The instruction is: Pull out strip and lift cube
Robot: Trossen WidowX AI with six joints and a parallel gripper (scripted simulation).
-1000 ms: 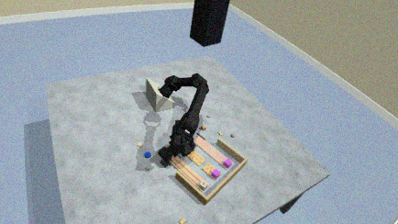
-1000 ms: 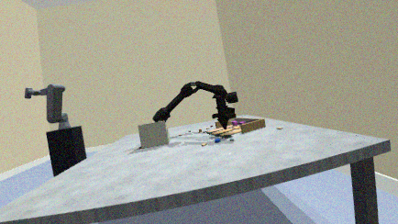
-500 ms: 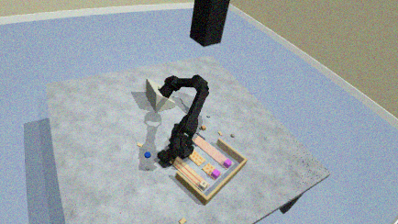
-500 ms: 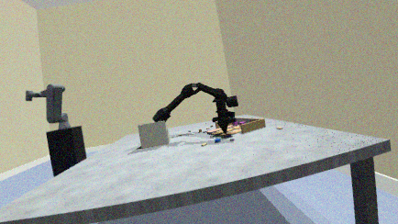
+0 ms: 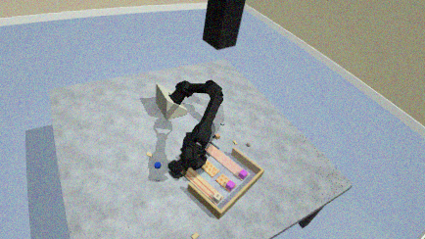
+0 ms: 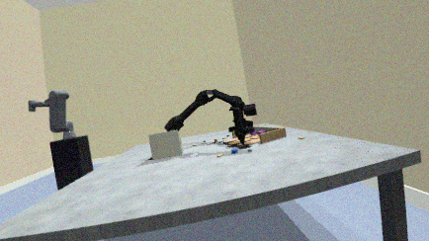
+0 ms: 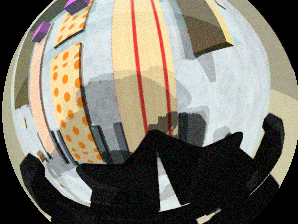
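A wooden tray (image 5: pixel 234 201) (image 6: pixel 275 134) (image 7: pixel 208 35) holds three strips. The red-striped strip (image 5: pixel 201 184) (image 7: pixel 143 63) is in one piece and carries a beige labelled cube (image 5: pixel 216 197) at its far end. The orange dotted strip is in two pieces (image 5: pixel 211 169) (image 7: pixel 67 96), with a magenta cube (image 5: pixel 230 185) (image 7: pixel 77 0) on the far piece. A pink strip (image 5: pixel 222 159) carries another magenta cube (image 5: pixel 243 173) (image 7: pixel 41 30). My gripper (image 5: pixel 177 169) (image 6: pixel 242 142) (image 7: pixel 153 133) is shut, low over the table at the near end of the striped strip. Nothing shows between its fingers.
A small blue ball (image 5: pixel 158 165) lies just left of the gripper. A beige wedge (image 5: pixel 166 102) (image 6: pixel 165 145) stands by the arm's base. Small tan bits are scattered around the tray. A black box (image 5: pixel 223 19) (image 6: pixel 71 160) stands off the table.
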